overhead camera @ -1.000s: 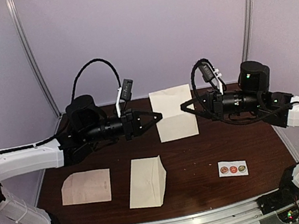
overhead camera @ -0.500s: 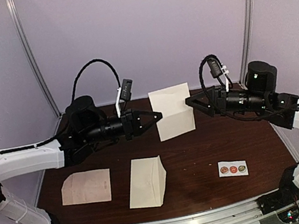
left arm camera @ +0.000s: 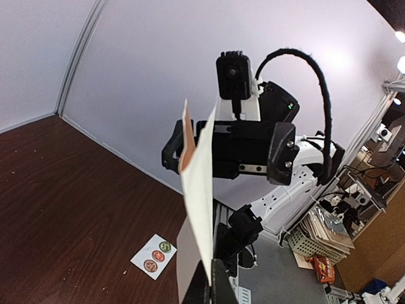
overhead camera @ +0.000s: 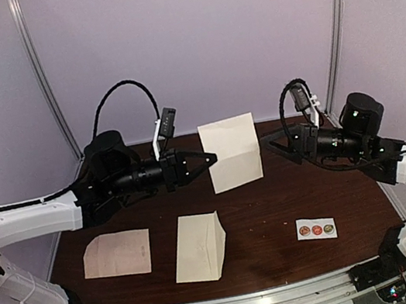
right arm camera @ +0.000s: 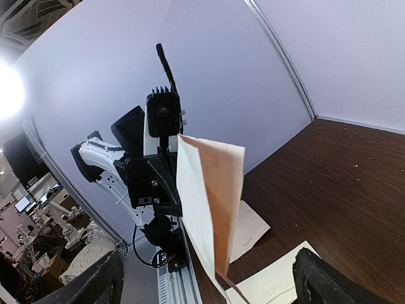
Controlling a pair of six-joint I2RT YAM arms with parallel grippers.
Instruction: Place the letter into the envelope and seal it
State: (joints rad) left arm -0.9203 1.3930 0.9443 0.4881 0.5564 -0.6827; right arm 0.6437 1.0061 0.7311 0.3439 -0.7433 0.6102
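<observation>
A folded letter (overhead camera: 231, 152), cream outside and pinkish inside, hangs upright in the air above the back of the table. My left gripper (overhead camera: 212, 156) is shut on its left edge; in the left wrist view the sheet (left arm camera: 199, 183) rises edge-on from the closed gripper (left arm camera: 212, 282). My right gripper (overhead camera: 269, 141) stands open just right of the letter, not touching it. In the right wrist view the letter (right arm camera: 212, 202) sits between the spread fingers (right arm camera: 314, 280), clear of both. The cream envelope (overhead camera: 198, 247) lies flat near the front, its pointed flap to the right.
A pinkish creased sheet (overhead camera: 117, 254) lies front left of the envelope. A small white strip with three round stickers (overhead camera: 316, 228) lies front right. The dark wooden table (overhead camera: 276, 210) is bounded by purple walls at the back and sides.
My right gripper has opened, let go of the letter's right edge and drawn back to the right. The letter now hangs from the left gripper alone, slightly tilted.
</observation>
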